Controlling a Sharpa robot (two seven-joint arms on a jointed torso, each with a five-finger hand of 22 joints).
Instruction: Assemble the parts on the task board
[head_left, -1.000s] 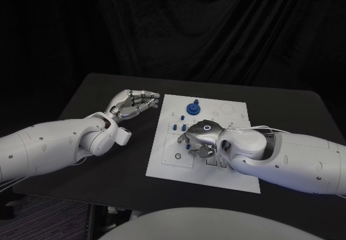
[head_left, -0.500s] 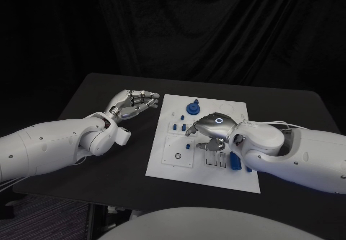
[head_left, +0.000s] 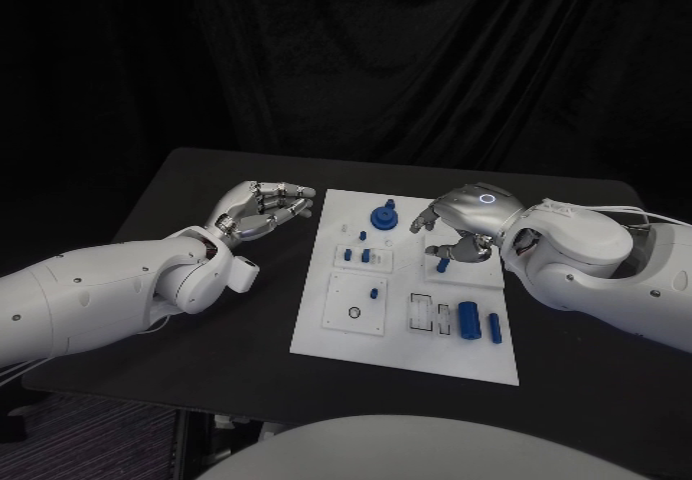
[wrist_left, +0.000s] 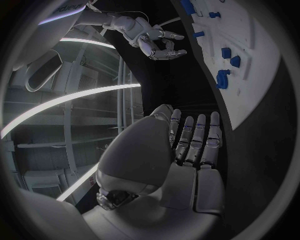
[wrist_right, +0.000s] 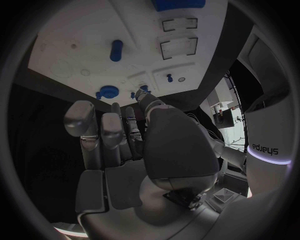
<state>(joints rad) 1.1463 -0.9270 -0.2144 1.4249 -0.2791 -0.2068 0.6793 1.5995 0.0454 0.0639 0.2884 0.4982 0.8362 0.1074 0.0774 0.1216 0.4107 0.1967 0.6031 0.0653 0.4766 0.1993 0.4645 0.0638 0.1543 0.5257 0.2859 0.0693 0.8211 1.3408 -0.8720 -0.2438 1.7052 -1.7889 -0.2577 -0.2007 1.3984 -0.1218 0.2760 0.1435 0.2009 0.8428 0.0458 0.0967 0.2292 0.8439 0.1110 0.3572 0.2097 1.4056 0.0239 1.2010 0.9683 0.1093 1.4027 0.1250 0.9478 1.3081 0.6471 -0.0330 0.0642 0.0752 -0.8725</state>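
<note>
The white task board (head_left: 326, 330) lies in the middle of the table. My right hand (head_left: 464, 225) hovers over its far right part, and its thumb and fingers are apart and hold nothing. A blue knob (head_left: 385, 216) stands at the board's far end, with small blue pegs (head_left: 356, 256) nearer. Two blue blocks (head_left: 470, 320) lie at the near right beside two empty slots (head_left: 421, 311). My left hand (head_left: 265, 211) holds nothing, fingers loosely bent, just off the board's left edge above the table.
The black table (head_left: 216, 330) has bare room left of the board and along its front. My left forearm (head_left: 116, 290) lies over the table's left side. A dark ring (head_left: 355, 314) sits on the board's near left panel.
My right hand has risen from the board's near middle and moved to its far right, uncovering the two blue blocks and the slots. The left hand has not moved.
</note>
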